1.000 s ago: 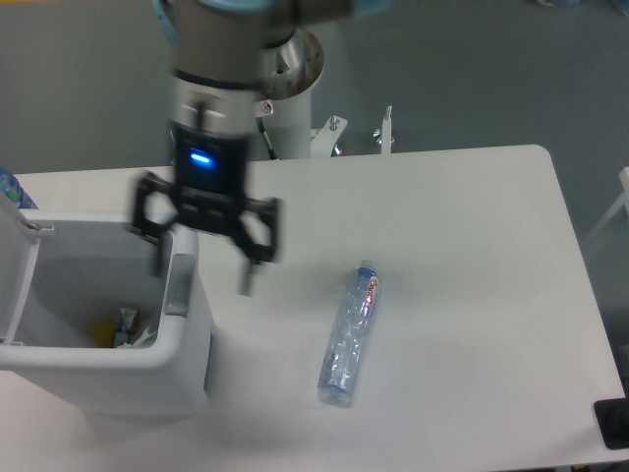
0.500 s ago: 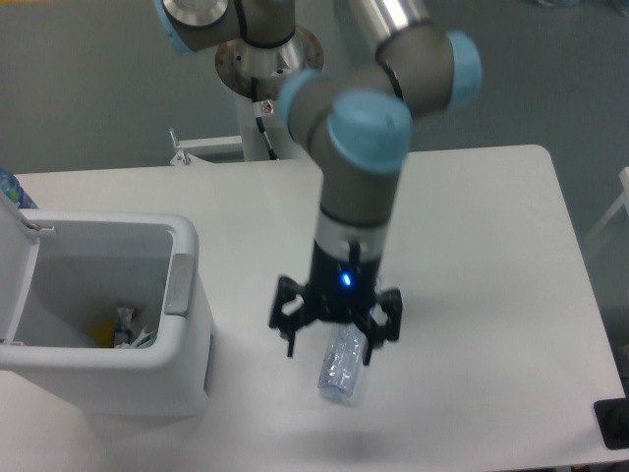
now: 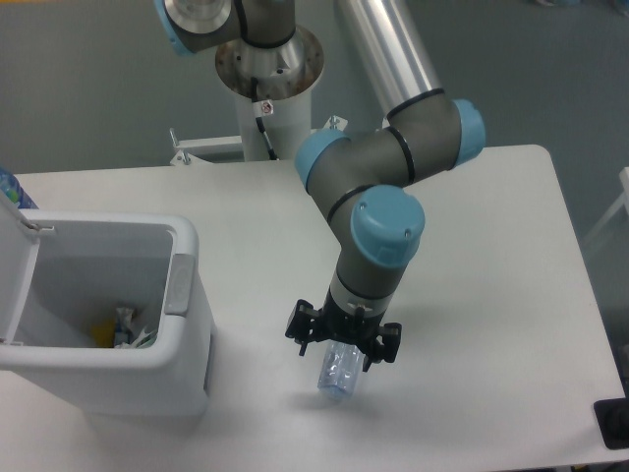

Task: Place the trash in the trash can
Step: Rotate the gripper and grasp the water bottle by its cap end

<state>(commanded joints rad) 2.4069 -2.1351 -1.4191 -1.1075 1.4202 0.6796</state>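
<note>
White plastic fills the left of the view: the bin (image 3: 108, 344) stands on the table's left edge with its lid (image 3: 18, 265) swung up on the far left and its mouth open, a grey latch (image 3: 178, 285) on its right wall. Inside it, low down, lie bits of yellow and pale rubbish (image 3: 123, 329), too small to tell apart; whether the tissue is among them cannot be told. A sliver of something blue (image 3: 12, 189) shows at the left frame edge behind the lid. To the right of the bin, past a strip of bare tabletop, the gripper (image 3: 343, 339) is over the bottle (image 3: 339, 369), its 2 black fingers (image 3: 303, 329) spread; the jaws stand apart, but whether the pads touch the plastic cannot be told. Only the bottle's lower, clear end shows below the gripper, lying on the table; the rest is hidden under the wrist. The arm (image 3: 393, 197), grey with light-blue joint caps, bends up and back to its base post (image 3: 270, 88) behind the table. Nothing stands between the bottle and the bin. The table (image 3: 491, 246) is plain white with rounded corners, and behind it is a grey floor. A small black object (image 3: 613, 423) sits at the table's lower right corner.
</note>
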